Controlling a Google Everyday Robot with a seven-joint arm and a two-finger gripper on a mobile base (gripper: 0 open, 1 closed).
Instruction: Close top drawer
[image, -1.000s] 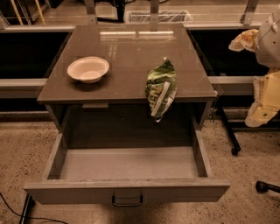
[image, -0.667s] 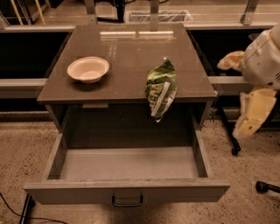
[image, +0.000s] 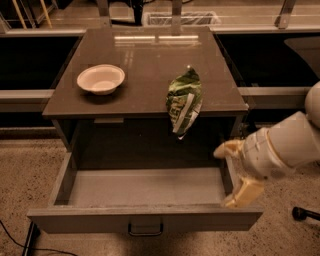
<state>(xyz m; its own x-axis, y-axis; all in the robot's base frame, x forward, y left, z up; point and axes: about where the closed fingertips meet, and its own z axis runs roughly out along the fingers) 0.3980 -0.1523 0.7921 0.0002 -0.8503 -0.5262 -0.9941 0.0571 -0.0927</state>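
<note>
Stiff, likely heavy grey-brown top drawer (image: 100, 220): push its flat front near the dark loop handle (image: 145, 229); cream gripper (image: 235, 172), fingers spread, beside its right wall

**Top drawer** (image: 90, 218): stands pulled out, interior bare, open from above across left and centre.
**Right wall of drawer:** the pincer (image: 235, 171) sits over it with fingers spread apart, one at the near right corner and one farther in.
**Handle** (image: 145, 229): front centre, unobstructed.
**Worktop** (image: 150, 60): white bowl (image: 101, 79) at left. Green bag (image: 184, 101) at right, overhanging the near edge above the drawer cavity. The centre and far strip are free.
</note>
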